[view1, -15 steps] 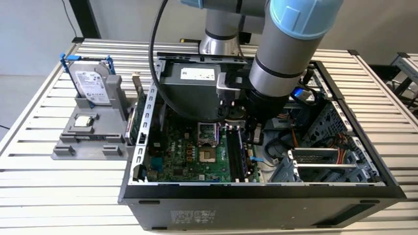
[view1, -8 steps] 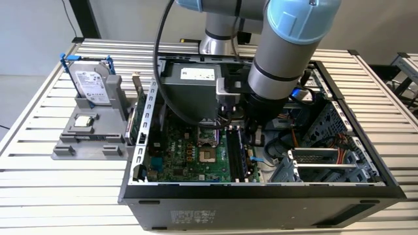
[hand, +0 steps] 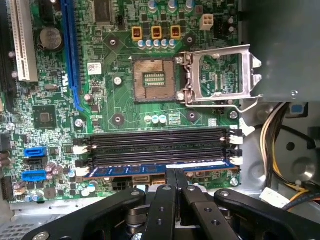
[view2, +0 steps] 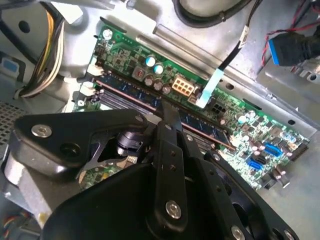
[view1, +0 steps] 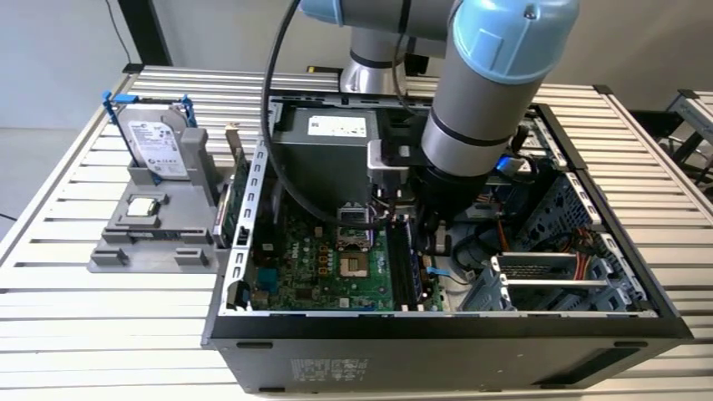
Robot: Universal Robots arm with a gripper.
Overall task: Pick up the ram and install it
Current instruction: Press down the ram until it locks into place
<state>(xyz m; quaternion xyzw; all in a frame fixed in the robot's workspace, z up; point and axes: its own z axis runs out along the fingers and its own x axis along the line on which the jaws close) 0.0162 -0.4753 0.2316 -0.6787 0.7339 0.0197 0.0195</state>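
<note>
The ram point(hand: 130, 170) is a long stick with a blue-looking face. It stands on edge in the outermost of the black memory slots point(hand: 160, 145) on the green motherboard point(hand: 115, 100). In the second wrist view the ram point(view2: 135, 92) runs slantwise across the board. My gripper point(hand: 176, 173) is shut, its two black fingers pressed together. The fingertips sit on the ram's upper edge near its middle, as the gripper point(view2: 168, 108) also shows in the second wrist view. In the exterior view the arm's wrist point(view1: 452, 180) reaches down into the open computer case point(view1: 446, 322).
An open processor socket point(hand: 155, 80) with its raised metal frame point(hand: 220, 75) lies beyond the slots. Yellow and black cables point(hand: 272, 140) hang by the slot ends. Outside the case, a grey stand point(view1: 156, 238) holds a silver hard drive point(view1: 156, 144) and a small processor chip point(view1: 143, 207).
</note>
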